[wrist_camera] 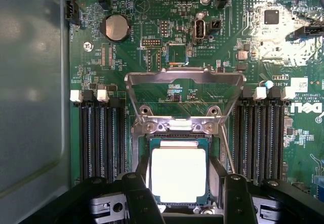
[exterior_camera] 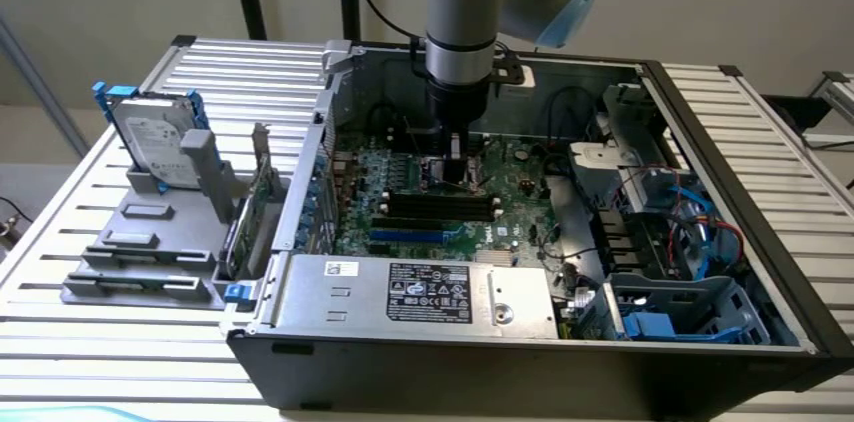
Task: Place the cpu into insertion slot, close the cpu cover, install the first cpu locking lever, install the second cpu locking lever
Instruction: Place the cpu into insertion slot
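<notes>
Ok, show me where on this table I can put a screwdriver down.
Bare slats of the table on the exterior view's right of the computer case, and behind the hard drive. Crowded: the grey fixture, and the motherboard around the open gripper and cpu.

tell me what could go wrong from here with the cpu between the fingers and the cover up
The open gripper has its fingers close on either side of the cpu; any sideways drift could nudge it askew in the insertion slot.
The cpu cover stands raised; closed over a tilted chip, it might jam or damage the slot.
Memory slots flank the slot, so the fingers could clip them.
</notes>
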